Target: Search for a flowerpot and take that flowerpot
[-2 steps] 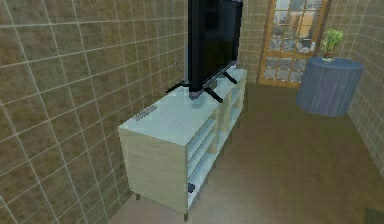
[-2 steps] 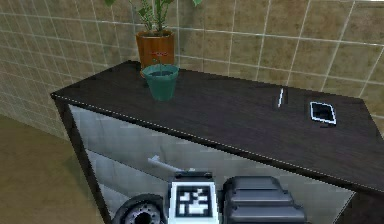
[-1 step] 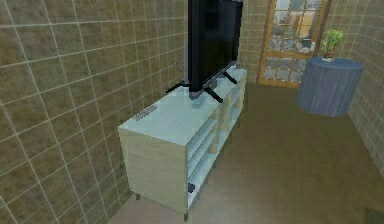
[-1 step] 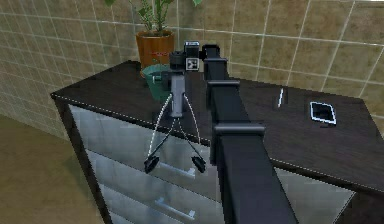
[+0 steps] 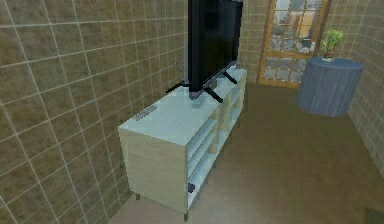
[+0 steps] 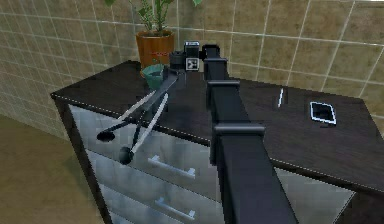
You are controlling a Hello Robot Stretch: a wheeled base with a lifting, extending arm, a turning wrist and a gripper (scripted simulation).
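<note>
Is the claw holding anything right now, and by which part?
Cannot tell. In the arm side view, the claw's fingertips hang in front of the drawers, away from the flowerpot, which stands on the dresser.

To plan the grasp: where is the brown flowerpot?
Arm side view, upper left: the brown flowerpot stands on the dark dresser, behind a teal cup.

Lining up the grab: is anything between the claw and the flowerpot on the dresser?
Yes, a teal cup shows between the claw and the flowerpot. The cup stands just in front of the flowerpot, and the claw reaches up to the cup; the cup might get bumped.
</note>
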